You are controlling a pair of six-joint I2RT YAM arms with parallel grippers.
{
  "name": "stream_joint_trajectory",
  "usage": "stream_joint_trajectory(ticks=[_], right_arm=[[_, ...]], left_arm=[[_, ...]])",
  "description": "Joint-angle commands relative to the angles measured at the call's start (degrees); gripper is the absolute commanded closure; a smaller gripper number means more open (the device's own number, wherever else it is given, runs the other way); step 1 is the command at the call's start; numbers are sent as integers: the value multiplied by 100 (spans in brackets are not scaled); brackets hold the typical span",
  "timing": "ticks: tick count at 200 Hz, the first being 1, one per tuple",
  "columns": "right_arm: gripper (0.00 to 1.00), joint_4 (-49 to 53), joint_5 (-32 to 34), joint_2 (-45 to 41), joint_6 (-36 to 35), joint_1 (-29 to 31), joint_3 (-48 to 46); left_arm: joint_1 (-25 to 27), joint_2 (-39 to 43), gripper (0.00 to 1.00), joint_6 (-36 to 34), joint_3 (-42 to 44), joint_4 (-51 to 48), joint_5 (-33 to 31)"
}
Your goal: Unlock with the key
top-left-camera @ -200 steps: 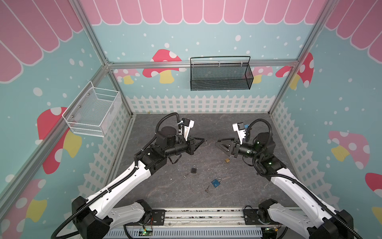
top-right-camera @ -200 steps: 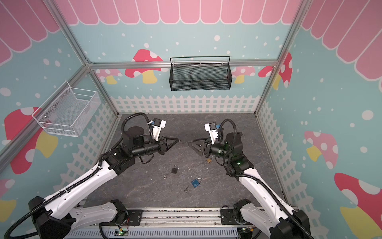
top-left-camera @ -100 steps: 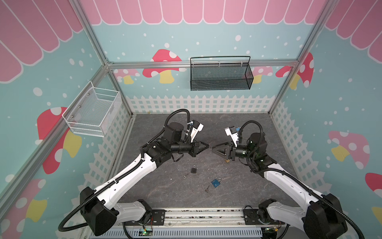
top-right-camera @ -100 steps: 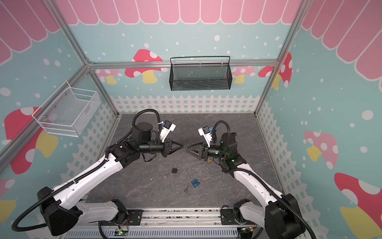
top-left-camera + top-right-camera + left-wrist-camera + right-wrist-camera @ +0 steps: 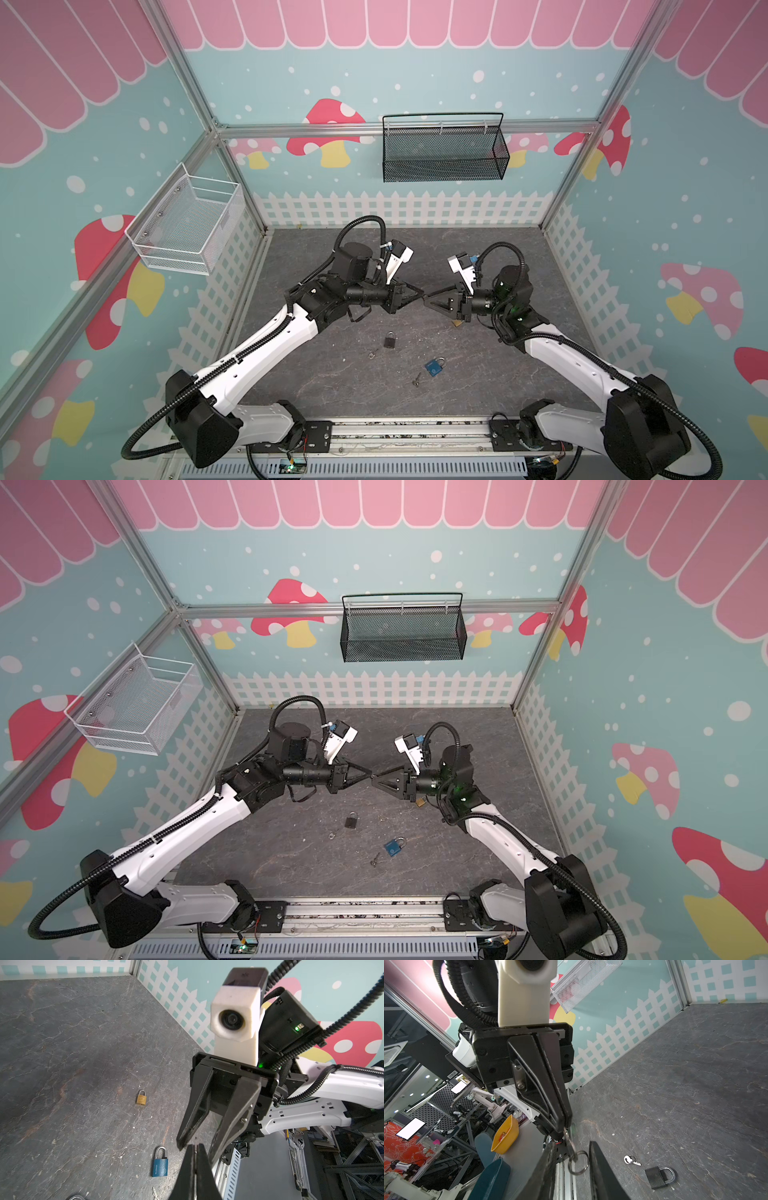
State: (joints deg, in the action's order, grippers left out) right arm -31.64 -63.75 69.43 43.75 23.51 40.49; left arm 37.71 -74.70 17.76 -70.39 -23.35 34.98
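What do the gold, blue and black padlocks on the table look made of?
Gold padlock: likely brass, yellow metallic sheen, silvery shackle.
Blue padlock: probably painted or coated metal, matte blue with printed lettering, shiny steel-like shackle.
Black padlock: matte black body, coated metal or plastic cover, cannot tell; polished silvery shackle.

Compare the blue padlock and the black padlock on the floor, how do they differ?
The blue padlock has a blue body with lettering printed on it; the black padlock is black and looks plain. The blue padlock lies nearer the front rail, the black padlock farther back. Both lie flat, shackles apparently closed, a loose key beside each: the blue padlock's key, the black padlock's key.
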Motion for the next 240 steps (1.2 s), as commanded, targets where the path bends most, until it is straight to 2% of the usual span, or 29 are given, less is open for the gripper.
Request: stream_joint_trajectory(ticks=[1, 28, 47, 103, 138, 240], right_arm=[[75, -252, -127, 3, -74, 58, -78], [77, -255, -135, 50, -88, 66, -94], [83, -247, -149, 72, -127, 64, -90], [88, -229, -129, 62, -188, 57, -77], [83, -194, -184, 80, -221, 49, -11], [83, -110, -265, 0, -249, 39, 73]], left_arm=[[-10, -65, 100, -124, -192, -102, 131], [-5, -89, 100, -116, -256, -152, 103], [-10, -83, 100, -140, -256, -167, 101], [-10, -70, 100, -264, -308, -354, 13], [-9, -106, 100, -349, -379, -483, 84], [-10, -98, 100, -380, -466, -591, 92]])
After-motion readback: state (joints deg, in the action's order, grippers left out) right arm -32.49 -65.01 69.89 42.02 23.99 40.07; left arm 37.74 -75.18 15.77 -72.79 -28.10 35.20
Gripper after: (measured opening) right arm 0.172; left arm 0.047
